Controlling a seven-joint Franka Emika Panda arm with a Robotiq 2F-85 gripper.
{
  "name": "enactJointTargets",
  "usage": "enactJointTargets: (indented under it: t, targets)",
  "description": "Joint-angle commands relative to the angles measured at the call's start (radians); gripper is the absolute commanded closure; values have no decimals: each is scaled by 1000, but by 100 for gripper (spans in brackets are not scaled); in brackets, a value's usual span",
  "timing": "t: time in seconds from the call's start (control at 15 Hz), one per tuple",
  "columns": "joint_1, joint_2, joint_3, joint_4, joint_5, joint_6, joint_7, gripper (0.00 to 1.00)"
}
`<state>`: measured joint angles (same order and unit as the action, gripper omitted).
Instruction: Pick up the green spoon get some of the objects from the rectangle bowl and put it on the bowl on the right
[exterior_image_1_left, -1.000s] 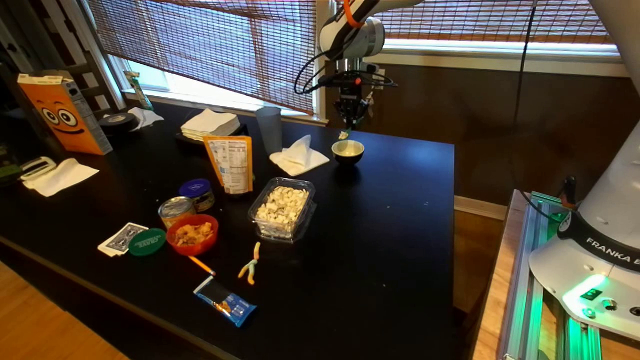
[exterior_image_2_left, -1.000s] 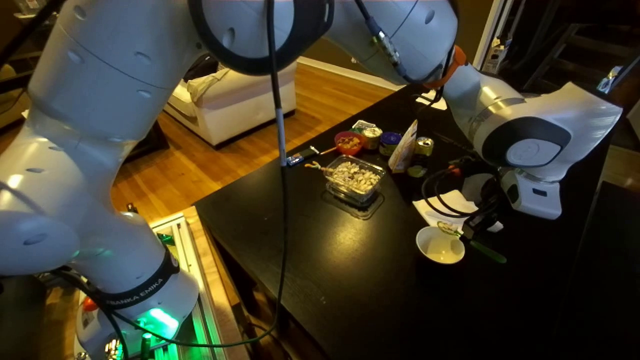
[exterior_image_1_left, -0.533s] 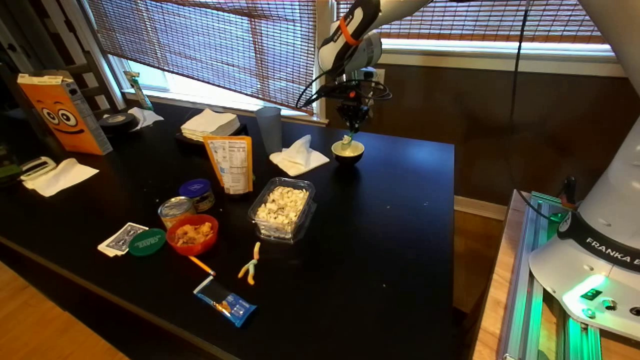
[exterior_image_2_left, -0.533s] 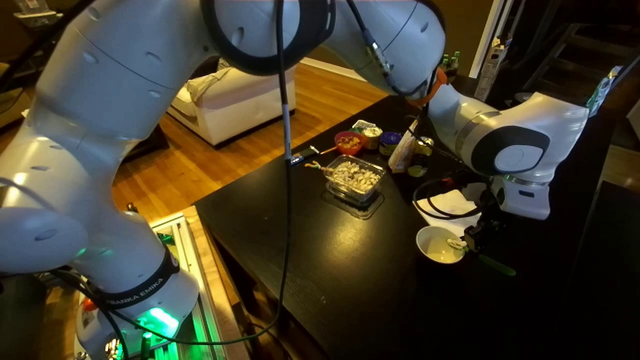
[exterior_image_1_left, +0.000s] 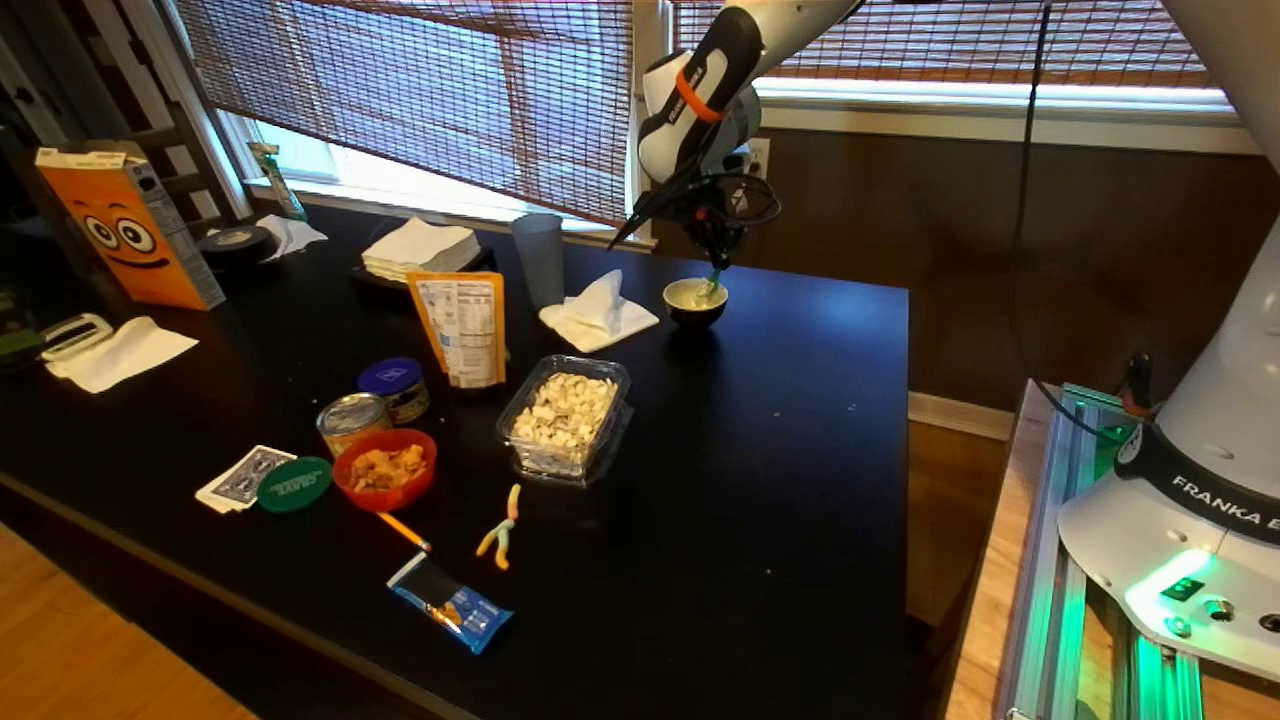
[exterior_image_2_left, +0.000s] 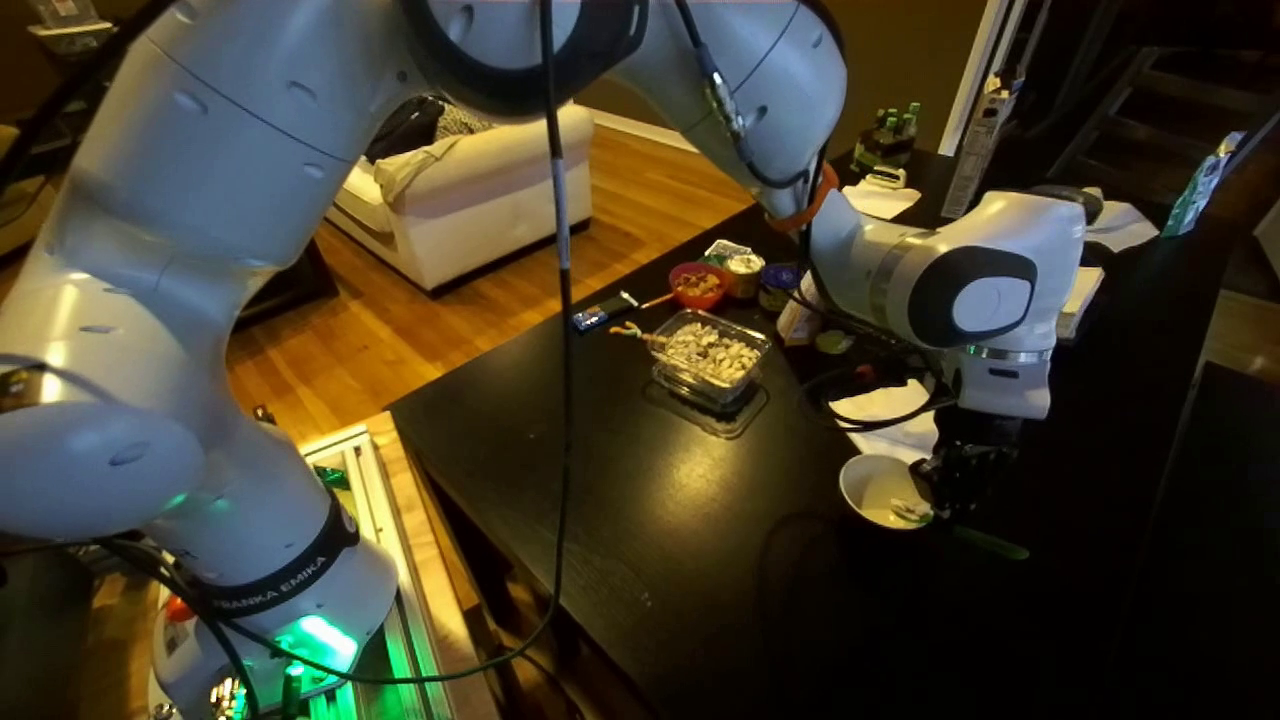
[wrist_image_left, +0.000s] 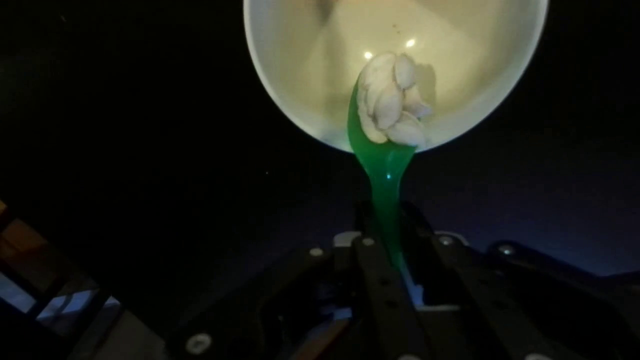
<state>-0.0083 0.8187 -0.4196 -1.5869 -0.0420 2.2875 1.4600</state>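
Many pale pieces (exterior_image_1_left: 563, 408) fill the tub (exterior_image_2_left: 695, 384); claw (wrist_image_left: 388, 216) pinches loaded green spoon (wrist_image_left: 384, 161) over bowl (wrist_image_left: 470, 70).

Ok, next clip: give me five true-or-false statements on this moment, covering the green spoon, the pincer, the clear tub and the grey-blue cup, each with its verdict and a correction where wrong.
1. The pincer is shut on the green spoon. True.
2. The clear rectangular tub holds many pale seed-like pieces. True.
3. The spoon carries nothing. False: a small heap of such pieces rests on it.
4. The spoon's load is over the tub. False: it is over the inside of the small round bowl.
5. The grey-blue cup stands upright. True.
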Motion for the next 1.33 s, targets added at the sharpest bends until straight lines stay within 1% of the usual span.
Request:
enactJointTargets:
  t: [0.0,0.2,0.4,0.73,0.87,0.93,1.0,1.13,1.2,1.27]
  targets:
    - [71,-67,-41,-124,-109,92,112,96]
    - [134,-97,-78,-194,-193,169,195,96]
    - [212,-118,-130,-262,-296,240,297,96]
    - [367,-110,-270,-324,-515,323,503,96]
    - [417,-106,-319,-341,-583,339,570,96]
    - [425,-118,-321,-348,-594,326,579,96]
    - [413,-153,-296,-357,-578,290,556,96]
    - [361,-239,-217,-374,-521,221,442,96]
    - [318,-288,-161,-381,-490,176,355,96]
    - [291,-314,-130,-383,-493,168,306,96]
